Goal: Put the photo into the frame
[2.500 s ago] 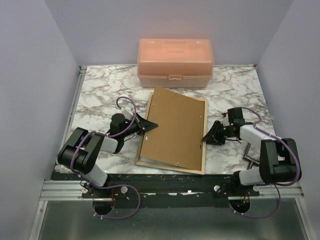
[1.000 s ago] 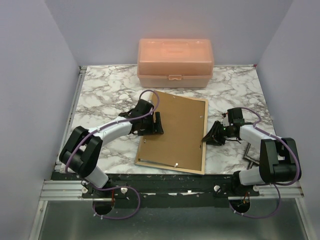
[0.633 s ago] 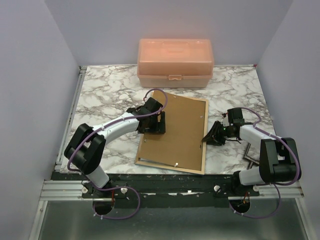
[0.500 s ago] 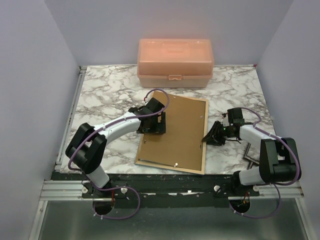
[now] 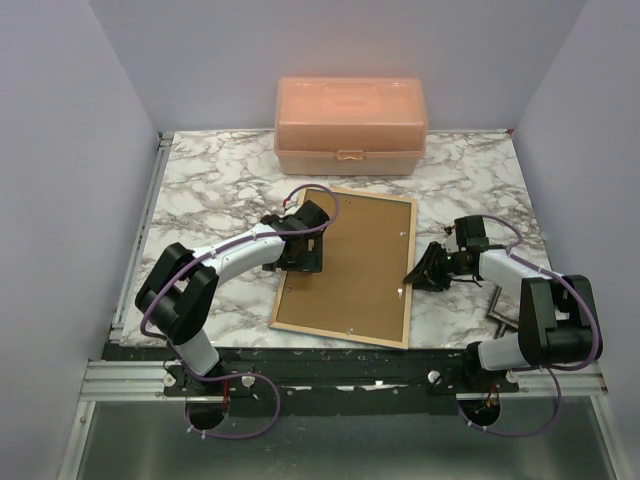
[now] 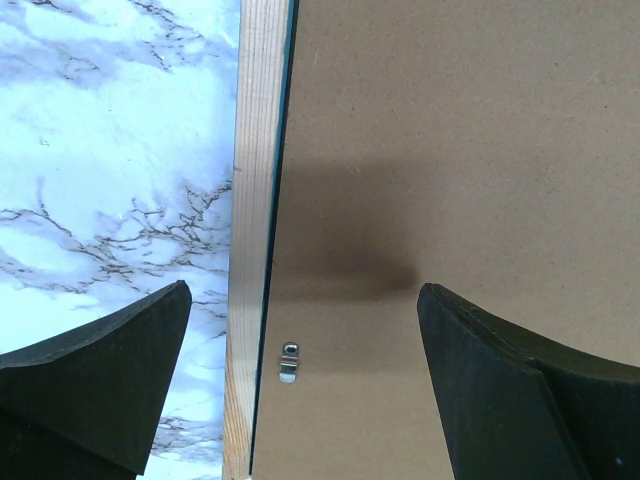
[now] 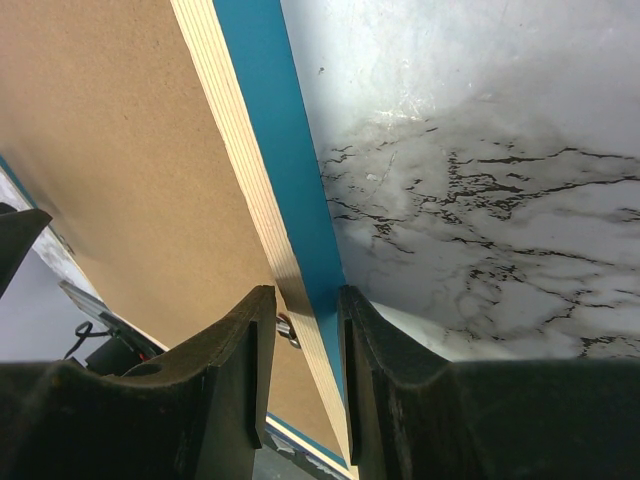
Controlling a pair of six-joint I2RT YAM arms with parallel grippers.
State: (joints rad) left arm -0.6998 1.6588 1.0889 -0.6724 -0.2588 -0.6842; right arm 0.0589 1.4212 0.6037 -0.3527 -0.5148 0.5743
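Here left claw (image 6: pixel 302 292) spread wide above frame (image 6: pixel 255 200) left rim; right claw (image 7: pixel 305 298) clamped on frame right rim.

Frame (image 5: pixel 340 335) lying back-up on the marble table (image 5: pixel 200 190), one arm at each side.
The frame lies flat and slightly turned mid-table, with its brown backing board (image 5: pixel 350 270) uppermost inside the light wood rim. The left gripper (image 5: pixel 303 250) is over the frame's left edge, about midway along it. The right gripper (image 5: pixel 415 275) meets the right rim. A peach plastic box (image 5: pixel 350 125) stands at the table's far edge.
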